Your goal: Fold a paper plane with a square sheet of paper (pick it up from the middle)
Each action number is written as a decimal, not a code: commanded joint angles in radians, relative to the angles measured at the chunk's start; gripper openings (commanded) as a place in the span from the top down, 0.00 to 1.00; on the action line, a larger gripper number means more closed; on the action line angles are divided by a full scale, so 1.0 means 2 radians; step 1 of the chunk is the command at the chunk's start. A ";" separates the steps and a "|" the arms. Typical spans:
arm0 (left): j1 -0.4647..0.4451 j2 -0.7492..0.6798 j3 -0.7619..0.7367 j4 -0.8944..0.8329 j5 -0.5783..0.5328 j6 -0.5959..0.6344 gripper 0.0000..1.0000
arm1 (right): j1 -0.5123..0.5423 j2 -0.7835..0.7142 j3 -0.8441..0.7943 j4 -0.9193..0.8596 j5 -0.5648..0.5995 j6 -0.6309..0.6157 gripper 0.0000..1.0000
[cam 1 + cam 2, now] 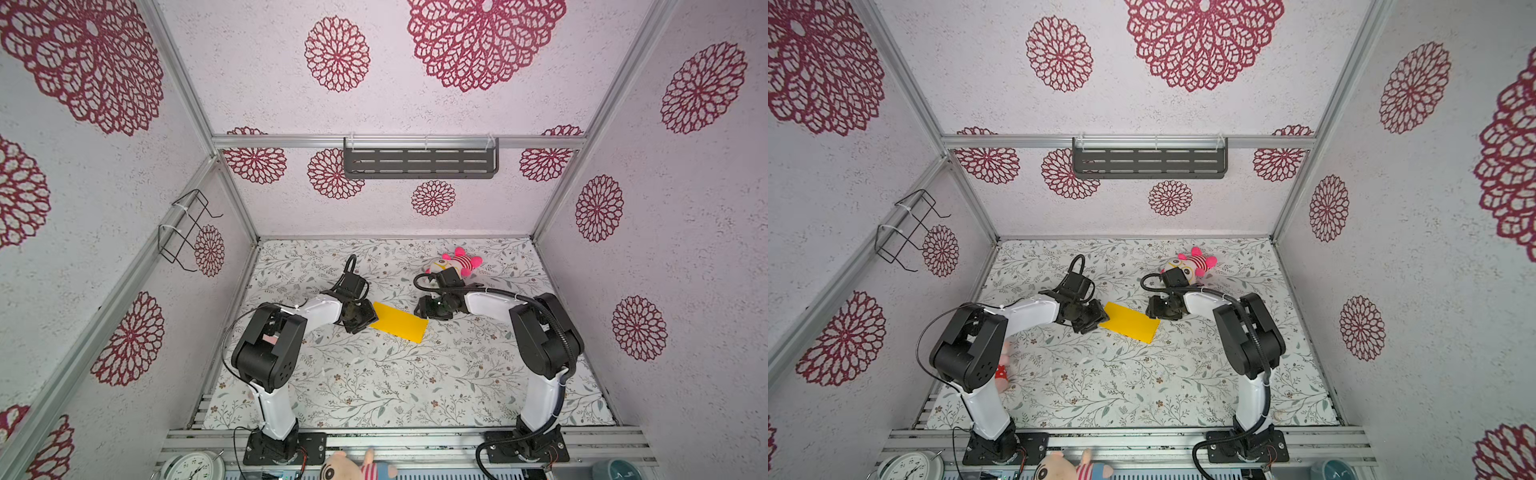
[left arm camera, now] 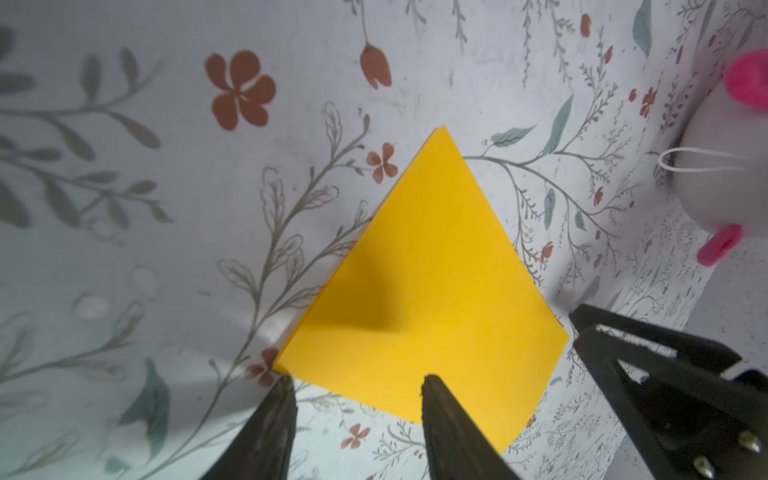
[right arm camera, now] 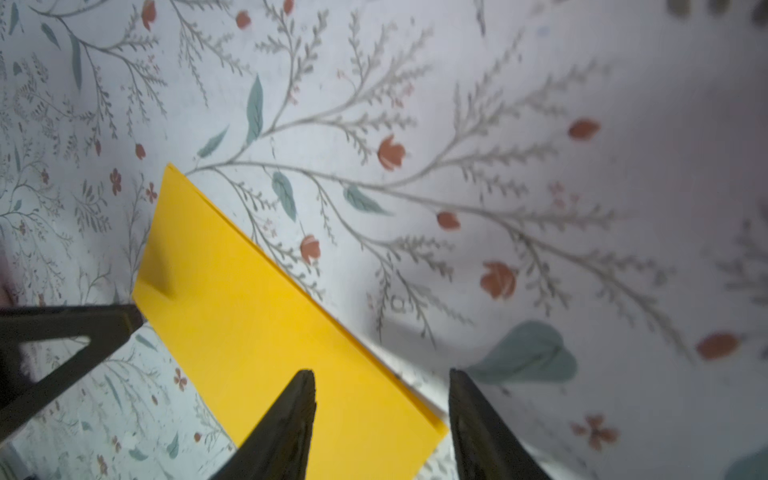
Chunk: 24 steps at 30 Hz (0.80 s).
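The left arm [image 1: 266,332] and right arm [image 1: 540,332] bend inward; the left claw [image 1: 371,322] and right claw [image 1: 419,310] face each other, jaws parted.

The sheet of paper [image 1: 399,321] is plain yellow-orange and unmarked. The desk [image 1: 374,382] is white, printed with grey-green leafy sprigs and small rust-red flowers. The plush toy [image 1: 461,261] is white with pink stripes. The walls [image 1: 249,62] are pale with crimson lace rosettes. The left claw [image 2: 359,381] and right claw [image 3: 381,372] are black.

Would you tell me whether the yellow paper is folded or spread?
Folded: the yellow paper lies as a rectangle, not a square.
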 commanded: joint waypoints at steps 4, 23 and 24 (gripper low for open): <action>-0.003 0.044 0.046 -0.006 0.023 0.024 0.48 | 0.004 -0.075 -0.116 0.073 -0.084 0.047 0.47; 0.003 0.069 0.142 -0.005 0.073 0.053 0.46 | -0.031 -0.132 -0.201 0.184 -0.126 0.162 0.43; 0.003 0.070 0.139 0.001 0.078 0.049 0.46 | -0.032 -0.125 -0.199 0.177 -0.124 0.162 0.44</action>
